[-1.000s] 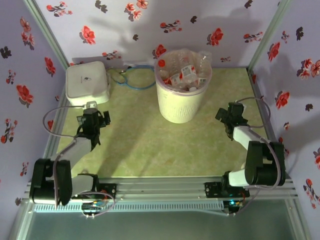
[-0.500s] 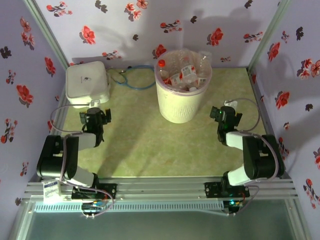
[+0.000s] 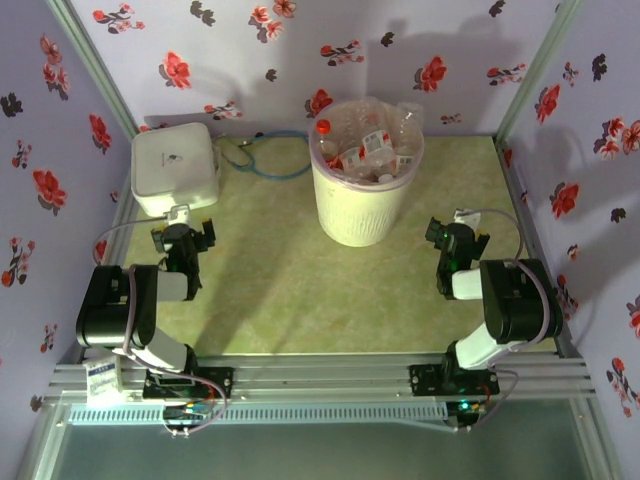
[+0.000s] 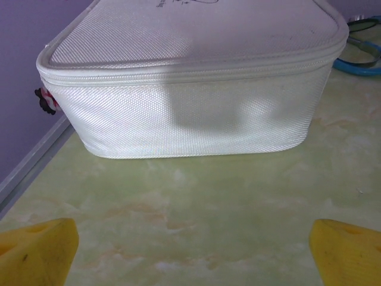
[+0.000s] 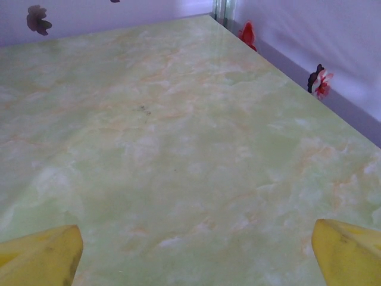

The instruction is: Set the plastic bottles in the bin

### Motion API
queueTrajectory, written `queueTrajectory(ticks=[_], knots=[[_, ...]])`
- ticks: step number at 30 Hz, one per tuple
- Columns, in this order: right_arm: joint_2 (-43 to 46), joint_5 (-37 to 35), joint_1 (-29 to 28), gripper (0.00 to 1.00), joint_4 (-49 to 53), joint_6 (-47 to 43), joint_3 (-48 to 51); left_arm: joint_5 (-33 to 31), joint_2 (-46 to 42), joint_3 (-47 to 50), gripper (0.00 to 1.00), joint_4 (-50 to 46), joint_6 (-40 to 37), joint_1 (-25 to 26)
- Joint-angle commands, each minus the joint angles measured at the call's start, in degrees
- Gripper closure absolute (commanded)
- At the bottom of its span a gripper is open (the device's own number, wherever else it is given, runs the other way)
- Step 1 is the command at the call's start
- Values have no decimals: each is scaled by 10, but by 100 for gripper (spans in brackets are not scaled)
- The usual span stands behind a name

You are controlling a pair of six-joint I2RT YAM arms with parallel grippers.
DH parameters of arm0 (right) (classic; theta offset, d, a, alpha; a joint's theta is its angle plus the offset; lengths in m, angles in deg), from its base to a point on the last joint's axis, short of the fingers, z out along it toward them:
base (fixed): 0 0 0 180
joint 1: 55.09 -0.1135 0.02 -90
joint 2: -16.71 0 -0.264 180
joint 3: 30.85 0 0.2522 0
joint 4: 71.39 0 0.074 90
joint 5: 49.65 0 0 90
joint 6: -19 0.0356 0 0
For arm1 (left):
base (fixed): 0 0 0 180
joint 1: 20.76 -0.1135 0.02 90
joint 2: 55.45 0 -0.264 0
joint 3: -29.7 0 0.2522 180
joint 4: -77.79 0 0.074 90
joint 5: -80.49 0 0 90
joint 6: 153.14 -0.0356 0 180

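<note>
Both arms are hovering almost still over the table, the left claw and the right claw hanging spread wide and empty. The plastic bottles are lying heaped in the bin, so the job is looking done.

Top cam: the plastic bottles are heaped in the bin, so the lower ones are hidden behind its wall, and the labels are too tiny to read. Left wrist cam: the white box runs off the top edge and its lid print gets chopped. The blue cable is cut at the right. On the left gripper and right gripper, the yellow pads are cropped by the bottom corners.
</note>
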Motion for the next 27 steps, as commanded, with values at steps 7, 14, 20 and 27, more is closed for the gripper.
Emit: queueTrajectory(ticks=[7, 14, 20, 27], knots=[[7, 3, 1, 1, -14, 4, -2, 4, 5, 1, 0, 30, 5, -3], [3, 2, 1, 1, -21, 3, 0, 4, 5, 1, 0, 30, 5, -3], [4, 2, 1, 1, -21, 3, 0, 4, 5, 1, 0, 30, 5, -3], [3, 1, 0, 1, -20, 2, -1, 4, 5, 1, 0, 29, 5, -3]])
